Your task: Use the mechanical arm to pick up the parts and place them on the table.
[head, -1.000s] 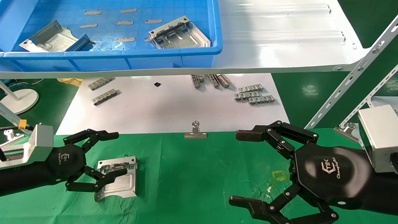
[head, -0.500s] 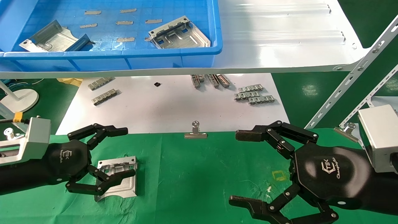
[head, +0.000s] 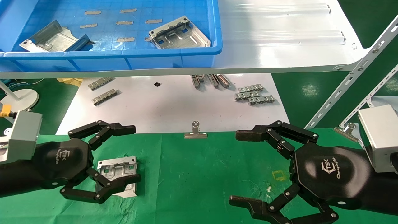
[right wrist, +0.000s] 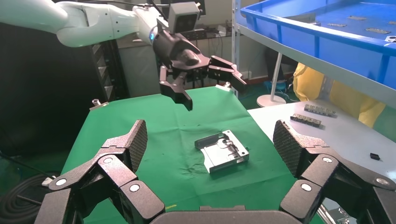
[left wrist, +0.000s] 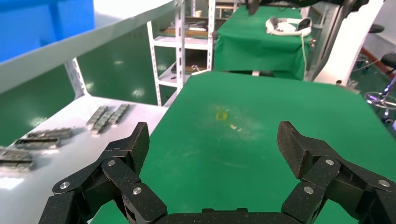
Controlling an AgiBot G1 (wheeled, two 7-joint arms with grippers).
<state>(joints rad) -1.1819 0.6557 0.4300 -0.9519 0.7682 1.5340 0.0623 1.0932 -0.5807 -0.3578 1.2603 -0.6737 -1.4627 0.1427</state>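
Note:
One silvery part lies flat on the green table, at the left. It also shows in the right wrist view. My left gripper is open and empty and hangs in the air above this part, clear of it. The right wrist view shows that gripper well above the cloth, and its own view shows bare cloth between the fingers. My right gripper is open and empty over the table's right side. Two more parts lie in the blue bin.
The blue bin stands on a glossy white shelf above the back. A white board behind the cloth holds grey link strips. A binder clip sits at the cloth's edge. Slanted shelf braces stand at the right.
My left gripper has lifted off the part and its fingers have spread wider. The part stays on the cloth. The right arm has not moved.

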